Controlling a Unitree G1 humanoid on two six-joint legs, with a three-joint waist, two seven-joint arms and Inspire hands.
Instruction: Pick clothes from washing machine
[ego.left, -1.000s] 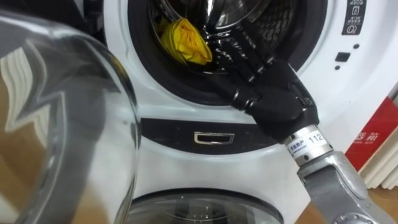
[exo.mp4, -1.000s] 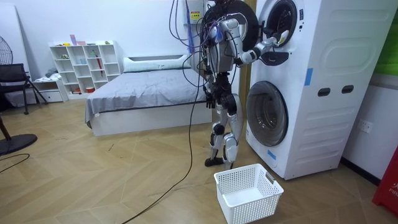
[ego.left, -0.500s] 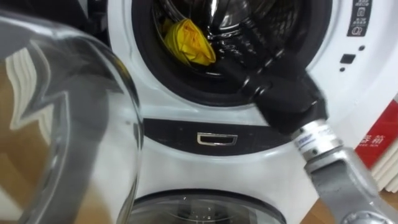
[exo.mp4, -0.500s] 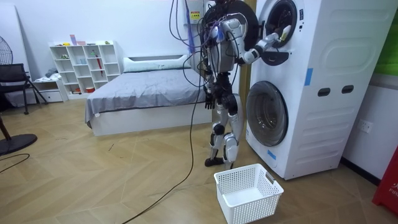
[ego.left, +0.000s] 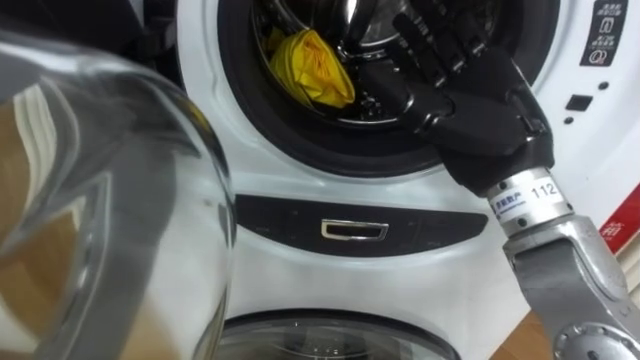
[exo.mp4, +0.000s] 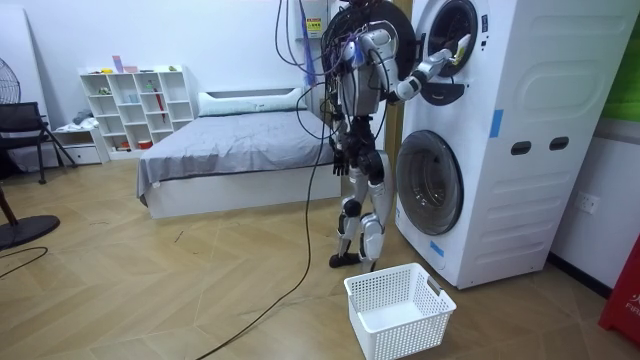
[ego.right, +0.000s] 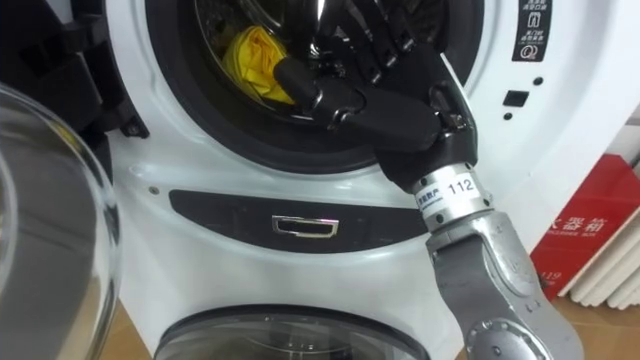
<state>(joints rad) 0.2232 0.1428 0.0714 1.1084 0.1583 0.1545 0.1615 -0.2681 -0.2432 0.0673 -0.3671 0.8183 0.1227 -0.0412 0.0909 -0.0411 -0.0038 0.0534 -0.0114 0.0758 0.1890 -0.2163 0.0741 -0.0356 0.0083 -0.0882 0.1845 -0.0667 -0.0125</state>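
Observation:
A yellow cloth (ego.left: 312, 66) lies bunched at the left inside the upper washing machine's drum (ego.left: 300, 150). My right hand (ego.left: 470, 95) reaches through the drum's opening, open, its fingers (ego.left: 440, 40) straight and pointing deeper in, the thumb stretched toward the cloth. The hand is just right of the cloth and apart from it, holding nothing. In the room view I stand upright facing the stacked machines, right arm raised to the upper drum (exo.mp4: 447, 45). My left hand (exo.mp4: 338, 158) hangs at my side.
The upper machine's glass door (ego.left: 100, 200) stands open at my left, close to the camera. A second machine's door (exo.mp4: 428, 182) sits below. A white laundry basket (exo.mp4: 398, 310) stands on the floor by my feet. A bed (exo.mp4: 230, 150) is behind me.
My right hand has gone up and further into the drum, its fingers now straighter. The yellow cloth has not moved.

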